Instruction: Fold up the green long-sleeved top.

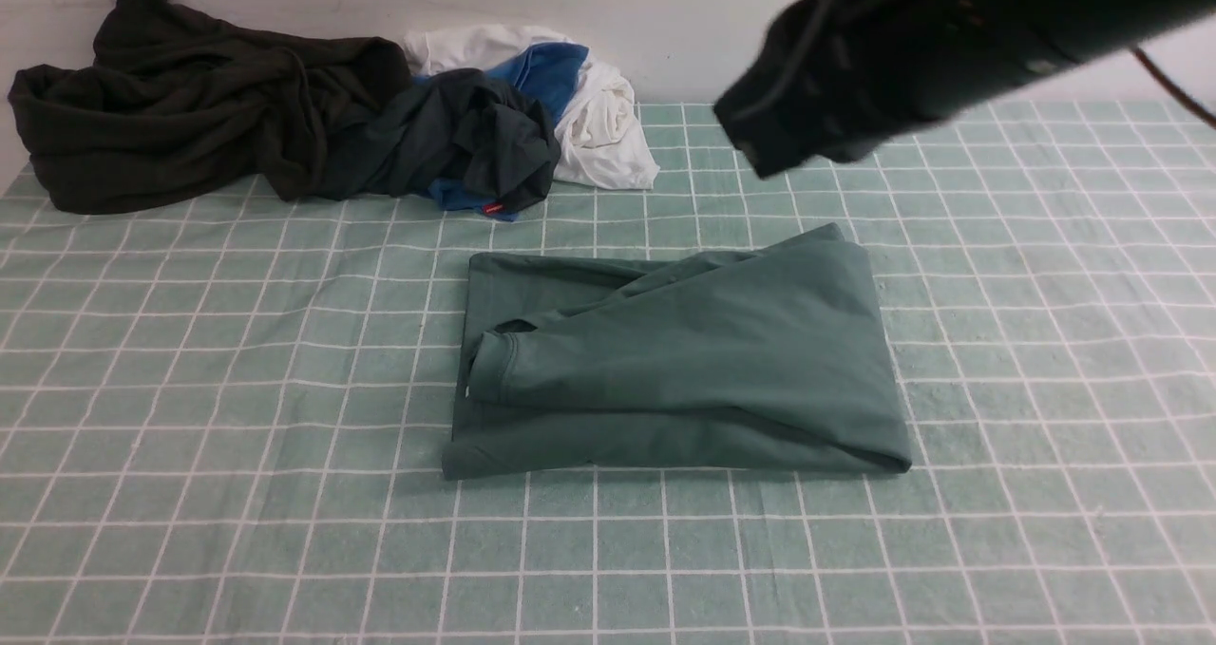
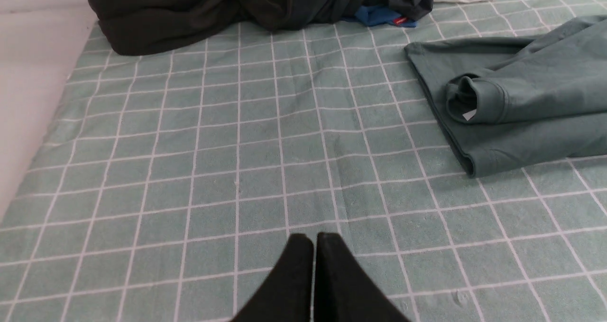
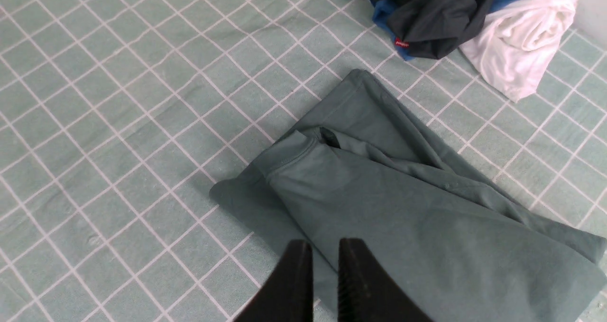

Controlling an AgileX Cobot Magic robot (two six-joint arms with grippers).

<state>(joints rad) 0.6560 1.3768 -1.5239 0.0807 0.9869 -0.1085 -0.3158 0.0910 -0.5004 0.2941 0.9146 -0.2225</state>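
The green top [image 1: 684,360] lies folded into a rough rectangle in the middle of the checked cloth [image 1: 237,388], with one cuffed sleeve [image 1: 494,365] laid across its upper layer. The right gripper [image 3: 325,251] hangs above the top's near edge without touching it. Its jaws are drawn close with only a narrow slit between them, and they pinch nothing. In the front view the right arm [image 1: 902,56] shows as a dark blur raised over the far right of the cloth. The left gripper [image 2: 313,246] hovers over bare cloth, well apart from the top. Its jaws are pressed together and empty.

By count there is one green top and two grippers. One heap at the far left holds a black garment [image 1: 171,113], a dark grey one with a red tag [image 1: 475,142], a blue one [image 1: 546,70] and a white one [image 1: 603,123].
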